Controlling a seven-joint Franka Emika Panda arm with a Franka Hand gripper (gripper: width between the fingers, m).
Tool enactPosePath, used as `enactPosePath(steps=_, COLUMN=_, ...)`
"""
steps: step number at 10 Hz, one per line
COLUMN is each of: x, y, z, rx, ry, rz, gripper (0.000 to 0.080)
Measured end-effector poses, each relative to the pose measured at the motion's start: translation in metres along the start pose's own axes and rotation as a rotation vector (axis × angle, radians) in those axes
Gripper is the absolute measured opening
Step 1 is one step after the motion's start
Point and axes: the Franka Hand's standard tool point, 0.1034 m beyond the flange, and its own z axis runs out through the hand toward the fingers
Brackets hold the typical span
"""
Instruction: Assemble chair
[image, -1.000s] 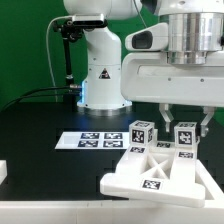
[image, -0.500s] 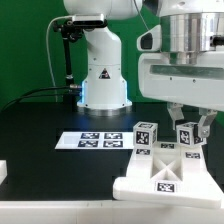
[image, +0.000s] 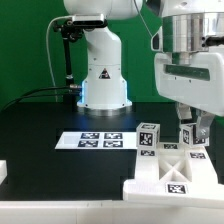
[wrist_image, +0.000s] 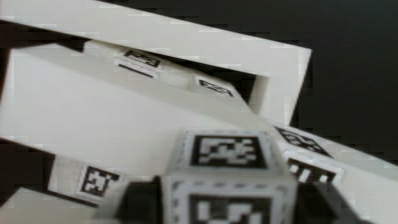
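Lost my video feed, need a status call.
End effector shut on chair assembly, carrying it toward exterior view's right. Marker board flat behind. Nothing in the way.

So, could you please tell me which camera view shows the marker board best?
The exterior view: the marker board lies flat on the black table, all its tags visible, beside the chair assembly. The wrist view shows only white chair parts close up; no board appears there.

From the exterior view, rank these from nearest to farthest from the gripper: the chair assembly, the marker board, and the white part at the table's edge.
1. Chair assembly: directly under the gripper, at the exterior view's right.
2. Marker board: flat on the table, mid-scene, toward the exterior view's left.
3. White part: at the exterior view's far left edge, mostly cut off.
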Motion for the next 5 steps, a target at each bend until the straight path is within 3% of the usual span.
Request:
enactPosePath(steps=2, x=-0.0058, y=0.0009, z=0.0028, rx=-0.005, ry=-0.004, rz=-0.054, gripper=0.0607)
enactPosePath(steps=5, x=-0.0100, y=0.0001, z=0.0017, rx=-0.020, ry=-0.001, rz=-0.509, gripper=0.0647)
